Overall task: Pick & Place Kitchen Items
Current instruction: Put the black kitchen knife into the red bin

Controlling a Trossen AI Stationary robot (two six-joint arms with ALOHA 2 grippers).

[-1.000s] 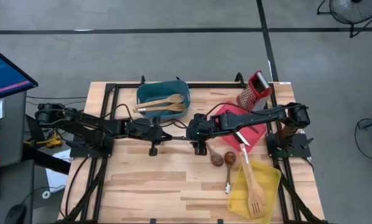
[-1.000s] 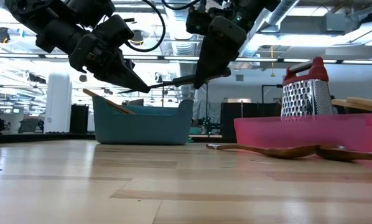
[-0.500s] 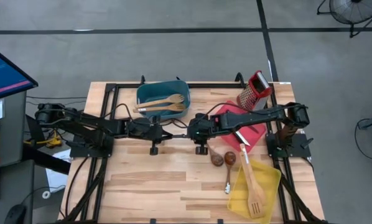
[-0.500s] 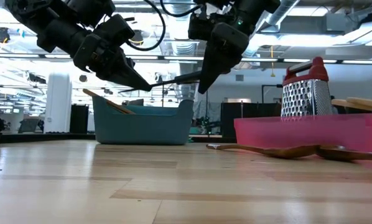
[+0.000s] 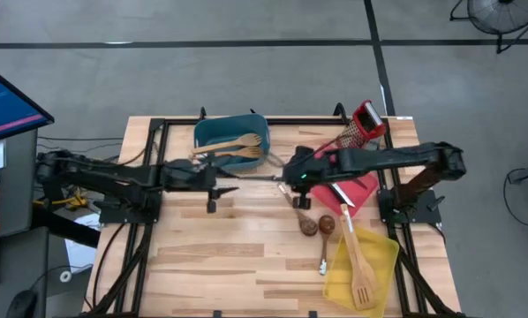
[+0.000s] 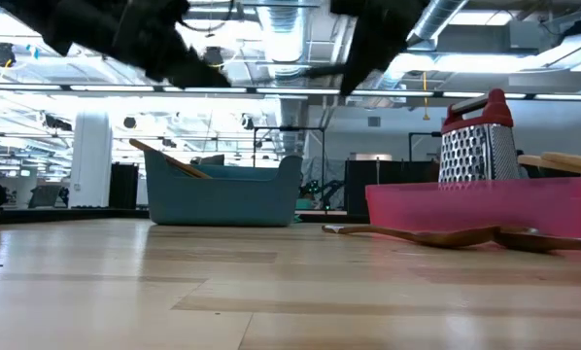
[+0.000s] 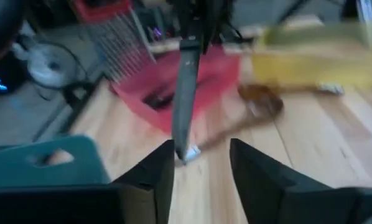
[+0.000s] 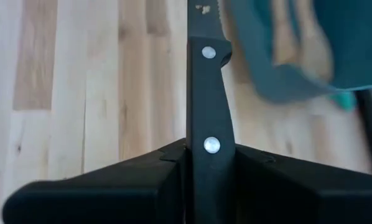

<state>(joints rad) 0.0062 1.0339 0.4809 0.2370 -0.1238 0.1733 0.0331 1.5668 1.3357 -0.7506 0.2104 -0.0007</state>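
Observation:
A steel knife (image 5: 257, 179) with a black riveted handle (image 8: 206, 74) hangs level above the table's middle, just near of the teal bin (image 5: 202, 132). My right gripper (image 5: 286, 179) (image 8: 206, 155) is shut on its handle. My left gripper (image 5: 231, 179) (image 7: 201, 162) faces it and stands open. The blade's tip (image 7: 187, 149) lies between the left fingers, close to one of them. Whether it touches that finger I cannot tell. My right gripper pinches the knife's black handle (image 8: 206, 118) between its two fingers, at the end away from the blade. The fingers slant down from the table's right onto the handle. The knife is lifted clear and sticks out level toward the table's left.
The teal bin holds wooden utensils (image 5: 237, 146). A red bin (image 5: 363, 187) and a steel grater (image 5: 361, 124) stand under and behind my right arm. Two brown spoons (image 5: 315, 225) lie on the table beside a yellow bin (image 5: 388, 256) with a wooden turner (image 5: 359, 265).
Both grippers have risen and gone a little toward the table's far edge, with the knife level between them. My left gripper, which met on the blade's end a moment ago, has opened and let go. The knife stays in my right gripper.

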